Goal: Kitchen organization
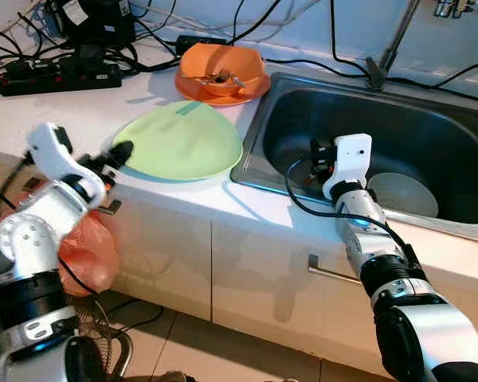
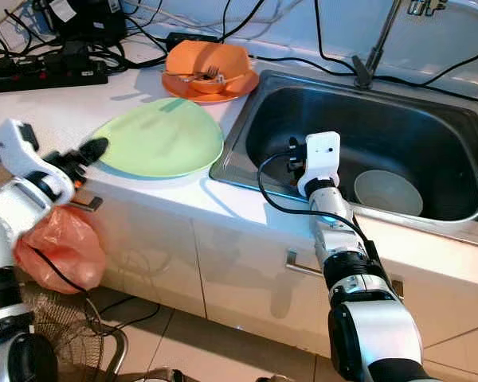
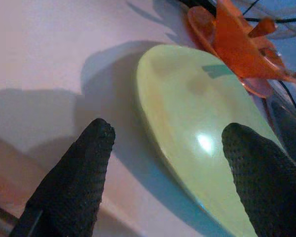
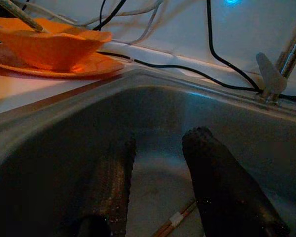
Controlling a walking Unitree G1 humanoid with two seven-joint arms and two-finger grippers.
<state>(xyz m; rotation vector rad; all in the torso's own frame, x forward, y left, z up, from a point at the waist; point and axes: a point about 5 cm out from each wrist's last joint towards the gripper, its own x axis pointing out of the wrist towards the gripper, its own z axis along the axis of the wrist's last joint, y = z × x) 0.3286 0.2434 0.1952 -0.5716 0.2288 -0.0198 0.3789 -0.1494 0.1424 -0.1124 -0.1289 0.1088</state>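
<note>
A pale green plate [image 1: 179, 142] lies on the white counter just left of the steel sink [image 1: 319, 111]. My left gripper [image 3: 167, 131] is open at the plate's left rim, one finger on each side of the edge, low over the counter. Behind the plate an orange bowl [image 1: 221, 73] with a fork in it sits on an orange plate. My right gripper [image 4: 163, 140] is open and points level just above the sink's left part, holding nothing. A white bowl [image 1: 402, 193] rests on the sink floor to its right. Chopsticks [image 4: 180, 217] lie on the sink bottom below the fingers.
A black power strip [image 1: 60, 77] and tangled cables run along the back of the counter. The faucet [image 1: 390, 48] rises behind the sink. An orange plastic bag [image 1: 88, 251] hangs at the cabinet front by my left arm. A fan [image 1: 95, 342] stands on the floor.
</note>
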